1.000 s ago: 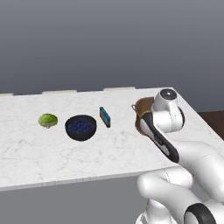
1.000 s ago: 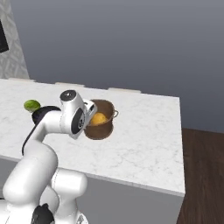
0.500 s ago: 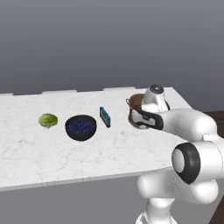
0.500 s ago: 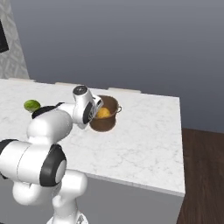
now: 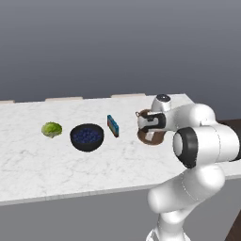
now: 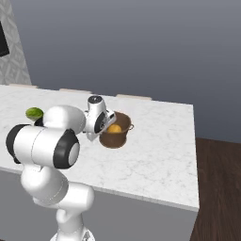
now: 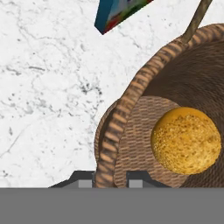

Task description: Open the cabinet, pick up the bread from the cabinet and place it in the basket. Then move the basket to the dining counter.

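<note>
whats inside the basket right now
The bread, a round golden bun, lies on the woven floor of the basket. The gripper is shut on the rim. The far side of the floor is cut off from view.

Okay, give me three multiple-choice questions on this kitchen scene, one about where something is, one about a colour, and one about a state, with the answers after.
1. Where is the bread?
A. Inside the basket
B. On the marble beside the black bowl of blueberries
C. On the floor

2. What colour is the small box standing between the bowl and the basket?
A. Red
B. Teal blue
C. White

3. How does the gripper stand at the basket?
A. Open, high above it
B. Shut on the bread
C. Shut on the basket's rim

Answers:
1 A, the hand view shows the golden bun lying on the woven bottom.
2 B, its teal side shows in the left base view.
3 C, the hand view shows the woven rim running between the two finger tips.
</note>
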Robot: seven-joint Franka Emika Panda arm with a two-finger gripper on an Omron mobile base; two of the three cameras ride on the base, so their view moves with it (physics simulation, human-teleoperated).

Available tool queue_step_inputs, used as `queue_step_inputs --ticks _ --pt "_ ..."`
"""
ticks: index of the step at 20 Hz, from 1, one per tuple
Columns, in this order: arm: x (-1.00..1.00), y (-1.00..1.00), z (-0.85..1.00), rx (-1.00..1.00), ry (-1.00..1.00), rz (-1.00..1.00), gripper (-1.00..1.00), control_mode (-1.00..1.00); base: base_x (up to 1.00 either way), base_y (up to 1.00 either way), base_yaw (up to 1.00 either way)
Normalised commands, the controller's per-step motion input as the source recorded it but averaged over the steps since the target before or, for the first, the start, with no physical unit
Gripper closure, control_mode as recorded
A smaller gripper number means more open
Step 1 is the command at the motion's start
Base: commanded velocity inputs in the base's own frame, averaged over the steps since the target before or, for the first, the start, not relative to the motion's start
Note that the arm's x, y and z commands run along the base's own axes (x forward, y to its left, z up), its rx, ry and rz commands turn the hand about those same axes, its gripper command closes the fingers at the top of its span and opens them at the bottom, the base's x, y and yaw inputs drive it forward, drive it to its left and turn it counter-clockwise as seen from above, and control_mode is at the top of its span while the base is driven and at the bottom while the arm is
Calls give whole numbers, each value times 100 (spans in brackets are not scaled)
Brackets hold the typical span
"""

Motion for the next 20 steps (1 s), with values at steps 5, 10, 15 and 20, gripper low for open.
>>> queue_step_inputs --ticks 5,10,15,20 --pt "-17 0 -56 0 0 -12 -100 -100 0 0 0" --pt "-5 0 10 0 0 -8 -100 -100 0 0 0" --pt "-22 0 56 0 0 -5 -100 -100 0 0 0" --pt "-54 -7 68 0 -2 -4 -100 -100 0 0 0"
